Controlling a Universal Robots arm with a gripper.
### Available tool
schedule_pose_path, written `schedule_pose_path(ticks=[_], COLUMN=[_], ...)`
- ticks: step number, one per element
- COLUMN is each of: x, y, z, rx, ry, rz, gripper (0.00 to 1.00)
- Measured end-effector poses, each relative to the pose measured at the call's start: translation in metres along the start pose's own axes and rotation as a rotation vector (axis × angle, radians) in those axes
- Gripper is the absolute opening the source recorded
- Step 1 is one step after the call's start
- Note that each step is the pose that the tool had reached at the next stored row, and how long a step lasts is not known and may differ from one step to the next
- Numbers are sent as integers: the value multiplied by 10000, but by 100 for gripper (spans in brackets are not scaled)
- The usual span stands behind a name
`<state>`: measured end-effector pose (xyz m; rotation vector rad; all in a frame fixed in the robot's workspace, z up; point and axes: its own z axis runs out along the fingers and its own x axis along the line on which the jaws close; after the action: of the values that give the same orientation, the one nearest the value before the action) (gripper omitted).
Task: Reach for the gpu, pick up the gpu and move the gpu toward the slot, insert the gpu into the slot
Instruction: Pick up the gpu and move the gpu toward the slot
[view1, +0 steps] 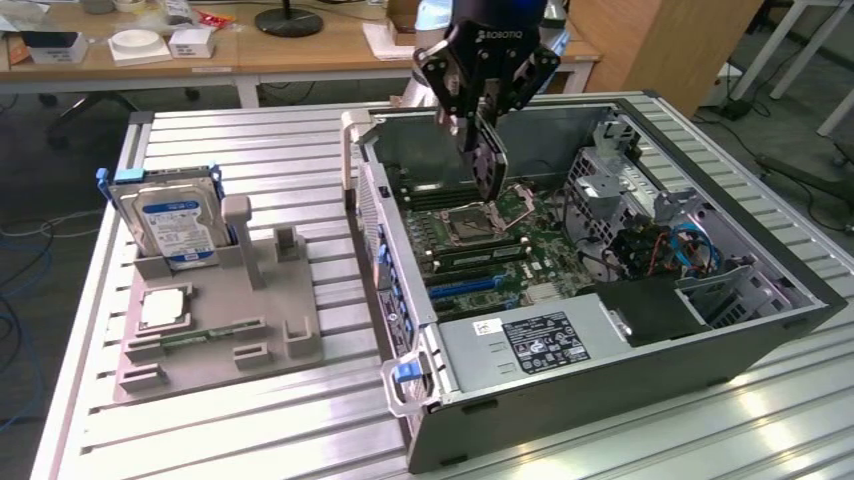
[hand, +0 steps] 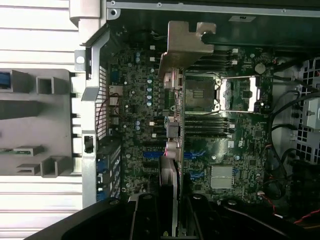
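Above the open computer case (view1: 747, 330), over its middle part, the gripper (view1: 478, 128) hangs with the gpu (view1: 489, 170) pinched between its fingers. The jaws are pressed on the card between its ends, so the card reaches out on both sides of them. Its lower edge is still well above the motherboard (view1: 514, 255) and the processor socket (view1: 478, 222). It touches nothing there.

In the wrist view the gpu (hand: 172, 145) is seen edge-on as a thin strip, and its metal bracket (hand: 187, 42) sits at one end, away from the fingers. The blue slots (hand: 150, 155) lie on the board inside the case. I cannot tell which one is meant, or whether the card is lined up with it. Outside the case, the hard drive (view1: 174, 220) stands in the grey fixture (view1: 267, 330), well apart from the work.

My judgement of the risks is as follows. The card is held only between its ends, so it may turn or slip in the fingers if the bracket strikes the socket lever or the memory modules (view1: 474, 262). If the card edge is not parallel with the slot, the contacts may meet the slot wall and jam, and pressure could then bend the card. The cables (view1: 667, 245) at the drive side of the case are well apart and seem no danger.
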<state>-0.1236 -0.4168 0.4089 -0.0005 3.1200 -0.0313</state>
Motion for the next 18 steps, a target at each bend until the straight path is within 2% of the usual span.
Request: schedule_pose_path(ticks=[18], x=[-362], y=[0], z=[8], rx=[-1], ry=[0], rz=[0], gripper=[27])
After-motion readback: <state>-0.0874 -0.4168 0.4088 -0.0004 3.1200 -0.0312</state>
